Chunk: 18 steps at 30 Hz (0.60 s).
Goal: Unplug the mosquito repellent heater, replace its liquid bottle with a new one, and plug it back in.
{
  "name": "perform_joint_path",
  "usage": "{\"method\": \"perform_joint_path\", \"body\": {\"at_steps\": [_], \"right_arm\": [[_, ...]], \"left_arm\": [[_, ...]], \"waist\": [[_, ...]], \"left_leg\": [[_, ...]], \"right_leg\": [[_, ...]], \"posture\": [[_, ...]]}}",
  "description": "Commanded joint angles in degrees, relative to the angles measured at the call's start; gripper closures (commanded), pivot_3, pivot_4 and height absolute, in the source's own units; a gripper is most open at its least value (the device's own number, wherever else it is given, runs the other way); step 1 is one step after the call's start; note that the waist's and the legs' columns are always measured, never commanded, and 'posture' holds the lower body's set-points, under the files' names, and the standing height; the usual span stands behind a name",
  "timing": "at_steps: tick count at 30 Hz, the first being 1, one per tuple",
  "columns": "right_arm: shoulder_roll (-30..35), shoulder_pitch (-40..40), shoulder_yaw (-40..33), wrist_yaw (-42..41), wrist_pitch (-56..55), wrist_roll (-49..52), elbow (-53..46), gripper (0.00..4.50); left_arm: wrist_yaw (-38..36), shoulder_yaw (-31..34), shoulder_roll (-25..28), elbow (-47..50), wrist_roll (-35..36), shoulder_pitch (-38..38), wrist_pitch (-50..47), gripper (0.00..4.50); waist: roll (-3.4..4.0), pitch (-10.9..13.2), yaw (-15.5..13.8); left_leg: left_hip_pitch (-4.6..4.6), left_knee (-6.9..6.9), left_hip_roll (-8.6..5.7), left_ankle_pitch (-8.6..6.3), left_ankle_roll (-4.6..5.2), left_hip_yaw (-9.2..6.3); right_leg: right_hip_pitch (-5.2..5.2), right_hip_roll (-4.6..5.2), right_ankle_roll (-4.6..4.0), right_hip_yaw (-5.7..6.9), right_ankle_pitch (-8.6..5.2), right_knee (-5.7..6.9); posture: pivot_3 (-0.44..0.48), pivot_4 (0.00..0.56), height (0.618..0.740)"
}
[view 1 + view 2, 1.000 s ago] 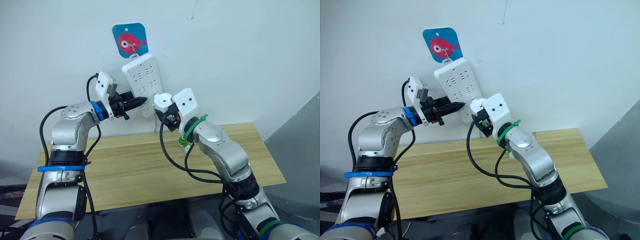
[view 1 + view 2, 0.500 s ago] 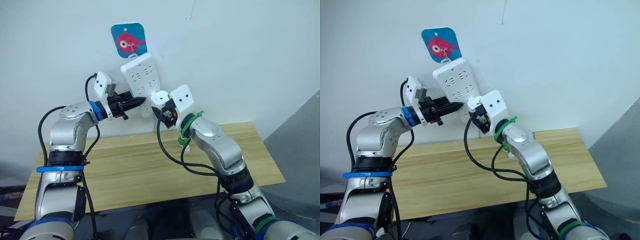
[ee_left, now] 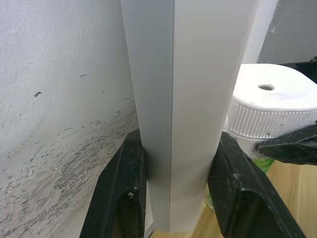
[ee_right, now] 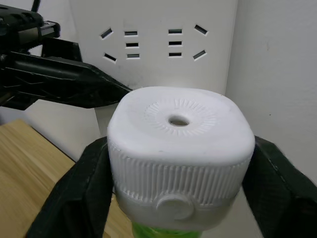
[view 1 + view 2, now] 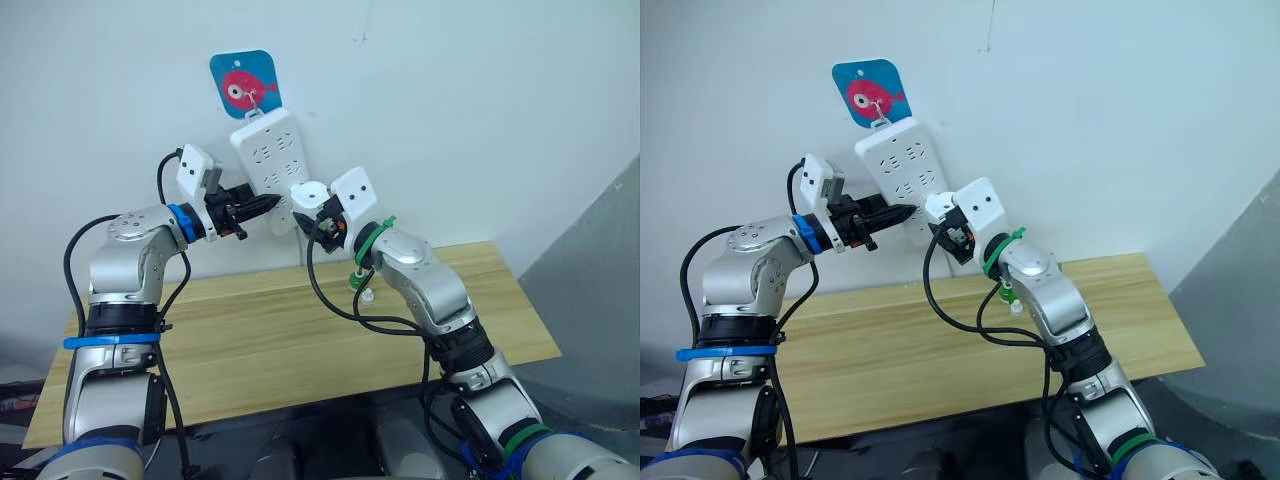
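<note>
Tall white multi-socket power strip (image 5: 268, 170), hung above the light wooden worktop (image 5: 250, 340), is pinched by the left claw (image 3: 171, 193). Right claw (image 4: 178, 188) grips the small white rounded heater (image 4: 179, 148) just before the sockets. Final step, re-plugging: next, align prongs with a socket and press.

Lighting is bright, even and diffuse, with no hard glare anywhere. The white wall (image 5: 480, 110) reads slightly bluish and darkens gently toward the picture corners in both head views. Soft, faint shadows fall on the wall just beside the power strip (image 5: 266, 165) and under the arms onto the wooden table (image 5: 260, 340). The head views are slightly soft. In the left wrist view the power strip's near edge is close and softly out of focus; in the right wrist view the mosquito repellent heater (image 4: 179, 148) is crisp, the black fingers (image 4: 69, 198) beside it slightly blurred.
</note>
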<state>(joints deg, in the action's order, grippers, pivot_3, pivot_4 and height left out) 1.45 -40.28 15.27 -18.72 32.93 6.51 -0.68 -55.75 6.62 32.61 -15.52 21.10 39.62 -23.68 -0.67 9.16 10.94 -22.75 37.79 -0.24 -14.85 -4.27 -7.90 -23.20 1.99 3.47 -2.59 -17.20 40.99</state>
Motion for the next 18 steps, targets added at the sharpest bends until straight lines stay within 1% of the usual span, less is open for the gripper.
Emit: {"method": "perform_joint_path", "body": {"at_steps": [1, 5, 8, 10, 11, 13, 18], "right_arm": [[1.23, -1.11, -0.90, -0.78, 1.78, 0.08, -5.45, 0.00], [5.48, 1.05, -0.20, -3.65, 6.00, 0.92, -13.64, 0.00], [8.18, 3.38, 0.10, -5.91, 8.72, 2.49, -19.80, 0.00], [9.63, 4.69, 0.25, -7.09, 9.74, 3.46, -22.98, 0.00], [10.27, 5.38, 0.13, -7.71, 10.24, 4.07, -24.42, 0.00], [11.54, 6.71, -0.02, -9.49, 10.78, 5.54, -26.73, 0.00], [13.37, 7.62, 0.24, -12.04, 11.18, 7.70, -28.27, 0.00]], "left_arm": [[-1.68, -1.45, 0.30, 1.53, -0.91, 0.17, 3.77, 3.20], [0.92, 0.02, 0.66, -1.87, -2.26, 0.66, 7.05, 3.20], [2.28, 1.31, 1.52, -3.74, -2.33, 0.63, 8.61, 3.20], [2.73, 1.56, 2.44, -4.18, -2.79, 0.05, 9.60, 2.46], [2.66, 1.74, 2.84, -3.98, -2.83, -0.49, 9.96, 2.21], [3.45, 2.26, 3.68, -3.58, -3.24, -1.95, 11.07, 1.55], [6.25, 4.57, 5.22, -2.03, -3.23, -5.30, 11.84, 0.06]], "waist": [[0.00, 0.00, -0.26], [-0.03, -0.02, -0.34], [-0.06, -0.04, -0.30], [-0.06, -0.04, -0.37], [-0.06, -0.04, -0.29], [-0.06, -0.04, -0.20], [-0.06, -0.04, -0.73]], "left_leg": [[-0.09, -0.02, -0.06, 0.03, -0.06, -0.02], [-0.24, -0.06, -0.23, 0.06, -0.17, 0.11], [-0.21, -0.04, -0.22, 0.02, -0.10, 0.10], [-0.13, 0.00, -0.15, -0.06, 0.05, 0.06], [-0.10, -0.01, -0.12, -0.05, 0.05, 0.03], [0.01, -0.02, -0.06, -0.05, 0.07, 0.01], [-0.05, -0.02, -0.07, -0.05, 0.07, 0.02]], "right_leg": [[-0.05, 0.07, 0.00, 0.03, 0.00, -0.07], [-0.05, 0.34, 0.00, -0.02, 0.00, -0.38], [-0.02, 0.33, 0.01, -0.01, 0.00, -0.39], [-0.01, 0.23, 0.01, 0.00, 0.00, -0.20], [-0.02, 0.18, 0.01, 0.01, 0.00, -0.14], [-0.02, 0.06, 0.00, -0.02, -0.01, -0.04], [-0.02, 0.10, -0.01, 0.00, -0.01, -0.11]], "posture": [[-0.120, 0.115, 0.734], [-0.118, 0.115, 0.734], [-0.110, 0.111, 0.734], [-0.099, 0.110, 0.734], [-0.095, 0.110, 0.734], [-0.089, 0.108, 0.734], [-0.067, 0.110, 0.734]]}}
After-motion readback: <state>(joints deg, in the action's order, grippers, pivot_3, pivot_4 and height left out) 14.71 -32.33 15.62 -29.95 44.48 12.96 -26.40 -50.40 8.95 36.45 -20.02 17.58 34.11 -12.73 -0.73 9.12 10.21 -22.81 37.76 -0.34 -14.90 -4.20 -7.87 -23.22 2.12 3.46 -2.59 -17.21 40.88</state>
